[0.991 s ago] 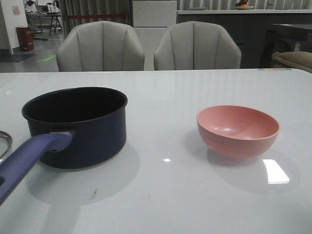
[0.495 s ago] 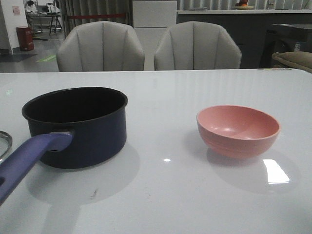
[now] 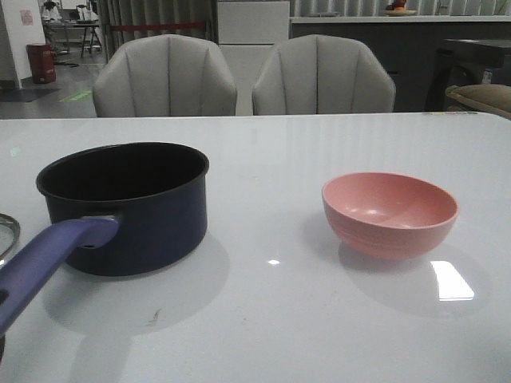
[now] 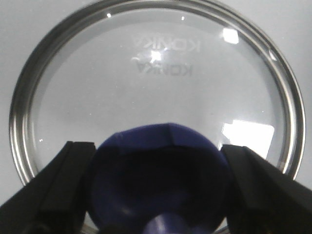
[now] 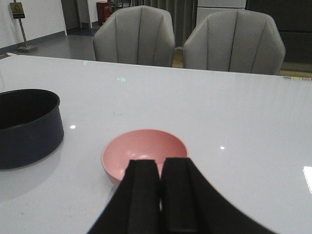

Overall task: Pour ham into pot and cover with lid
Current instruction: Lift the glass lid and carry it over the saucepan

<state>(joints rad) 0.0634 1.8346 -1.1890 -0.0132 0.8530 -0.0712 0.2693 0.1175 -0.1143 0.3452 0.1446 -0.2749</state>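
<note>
The dark navy pot [image 3: 128, 207] stands at the left of the table, its purple-blue handle [image 3: 48, 259] pointing toward the front left. Its black inside shows no ham, and the pink bowl [image 3: 390, 211] at the right looks empty too. The clear glass lid [image 4: 156, 83] lies flat on the table; only a sliver of its rim [image 3: 6, 235] shows at the far left of the front view. My left gripper [image 4: 158, 161] has its fingers against both sides of the lid's dark blue knob [image 4: 161, 170]. My right gripper [image 5: 160, 163] is shut on nothing, just short of the bowl [image 5: 146, 146].
Two grey chairs [image 3: 239, 76] stand behind the table's far edge. The pot [image 5: 27, 126] sits well to one side of the bowl in the right wrist view. White tabletop [image 3: 271, 287] lies between pot and bowl.
</note>
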